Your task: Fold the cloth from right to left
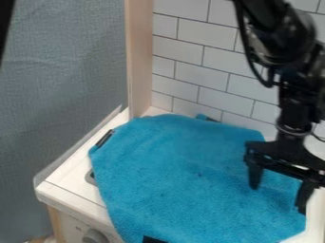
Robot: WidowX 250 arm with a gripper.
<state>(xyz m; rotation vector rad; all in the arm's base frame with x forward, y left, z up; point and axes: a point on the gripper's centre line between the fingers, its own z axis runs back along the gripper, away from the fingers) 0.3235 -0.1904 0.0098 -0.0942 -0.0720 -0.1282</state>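
Observation:
The black gripper (277, 199) hangs at the right side of the camera view, over the right part of the cloth. Its two fingers are spread wide, with blue cloth visible between them. One fingertip is above the cloth and the other is near its right edge; whether they touch it I cannot tell. The blue cloth (184, 175) lies spread out and mostly flat over the white stove top, its lower edge running past the front.
The white counter (70, 175) shows at the left, with a knob (95, 236) on its front. Black burner parts (105, 138) stick out at the cloth's left edge. A tiled wall (196, 71) and a wooden post (139, 61) stand behind.

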